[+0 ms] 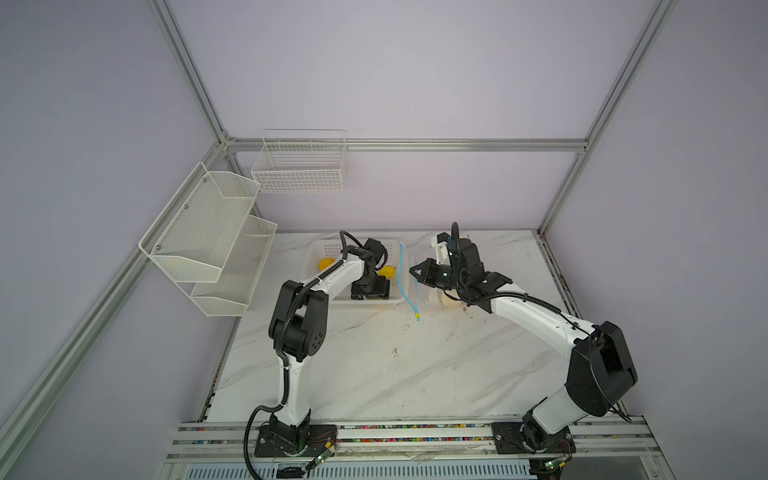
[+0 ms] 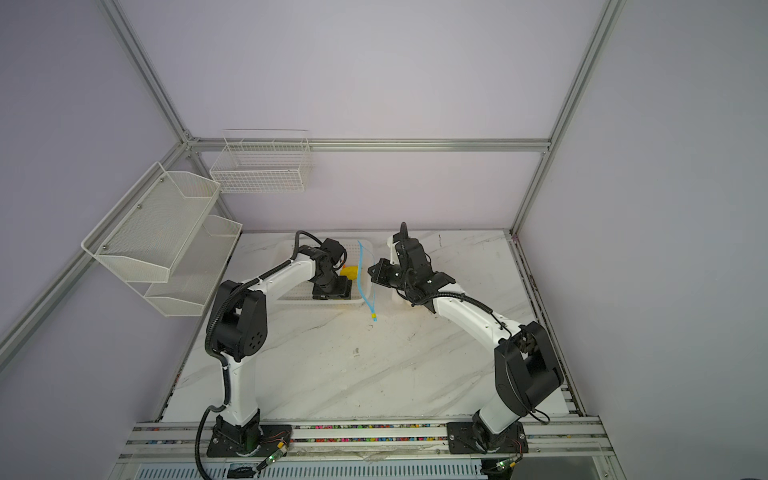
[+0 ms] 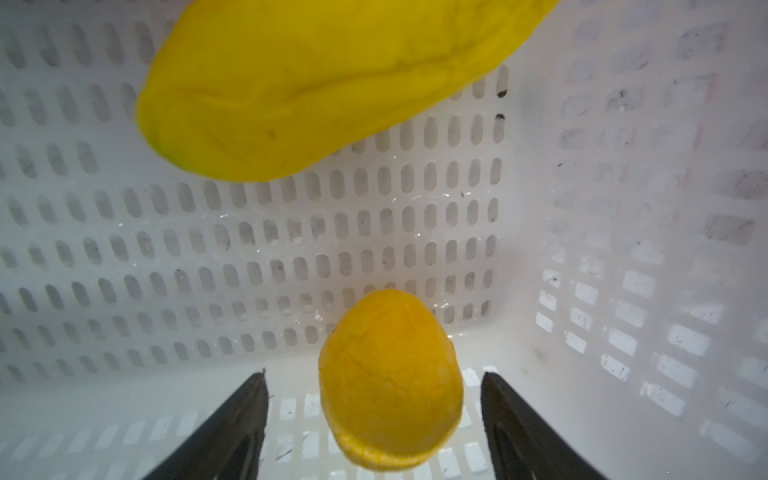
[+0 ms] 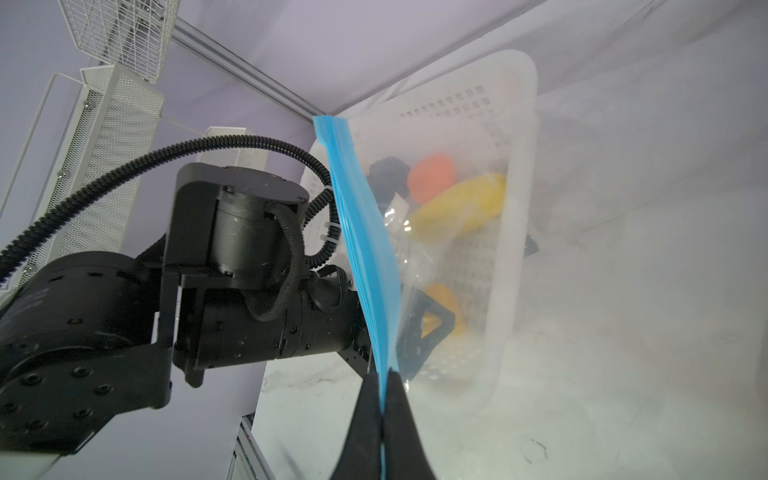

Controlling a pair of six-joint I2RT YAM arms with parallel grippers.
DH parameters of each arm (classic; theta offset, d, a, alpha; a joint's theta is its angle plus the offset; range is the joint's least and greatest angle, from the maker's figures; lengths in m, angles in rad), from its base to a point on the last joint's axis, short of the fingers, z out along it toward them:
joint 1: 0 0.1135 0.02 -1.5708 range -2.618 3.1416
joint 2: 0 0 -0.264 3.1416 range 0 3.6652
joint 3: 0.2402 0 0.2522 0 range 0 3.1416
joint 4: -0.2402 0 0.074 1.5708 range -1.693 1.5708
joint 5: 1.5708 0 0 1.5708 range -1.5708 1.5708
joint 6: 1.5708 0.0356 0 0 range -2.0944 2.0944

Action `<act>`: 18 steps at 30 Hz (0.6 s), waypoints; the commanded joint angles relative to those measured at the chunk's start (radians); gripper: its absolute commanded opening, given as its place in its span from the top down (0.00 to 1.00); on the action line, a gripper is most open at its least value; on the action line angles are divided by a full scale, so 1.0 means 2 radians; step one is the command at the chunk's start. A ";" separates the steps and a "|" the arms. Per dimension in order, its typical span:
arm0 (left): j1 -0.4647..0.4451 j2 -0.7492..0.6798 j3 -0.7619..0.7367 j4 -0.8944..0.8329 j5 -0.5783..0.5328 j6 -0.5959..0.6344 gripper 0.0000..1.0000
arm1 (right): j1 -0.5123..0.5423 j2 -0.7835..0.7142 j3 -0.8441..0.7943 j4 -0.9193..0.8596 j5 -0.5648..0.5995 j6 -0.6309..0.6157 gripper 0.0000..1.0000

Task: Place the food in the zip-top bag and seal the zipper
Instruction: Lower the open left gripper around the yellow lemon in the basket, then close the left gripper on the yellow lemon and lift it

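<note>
Left wrist view: my left fingers (image 3: 232, 428) stand spread on either side of a round yellow-orange fruit (image 3: 390, 382) in the white basket (image 3: 623, 249), not touching it. My right fingers (image 4: 365, 419) pinch the blue zipper (image 4: 365, 249) of the zip-top bag (image 4: 419, 266), just beside the basket on the counter (image 1: 395, 374).

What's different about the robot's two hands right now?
The left hand is open; the right hand is shut. The left hand is down in the white basket, with a round yellow fruit between its fingers; the right hand pinches the blue zipper instead. Both have black fingers.
</note>
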 commanded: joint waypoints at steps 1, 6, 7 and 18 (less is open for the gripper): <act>-0.003 0.000 -0.003 -0.011 0.016 0.006 0.26 | -0.004 -0.022 -0.007 0.015 0.009 -0.003 1.00; -0.003 0.003 -0.005 -0.010 0.026 0.005 0.24 | -0.004 -0.028 -0.010 0.016 0.009 -0.002 1.00; -0.003 0.005 -0.004 -0.010 0.031 0.006 0.22 | -0.004 -0.029 -0.011 0.016 0.009 -0.003 1.00; -0.002 0.021 0.012 -0.037 0.026 0.020 0.31 | -0.004 -0.026 -0.007 0.020 0.003 -0.004 1.00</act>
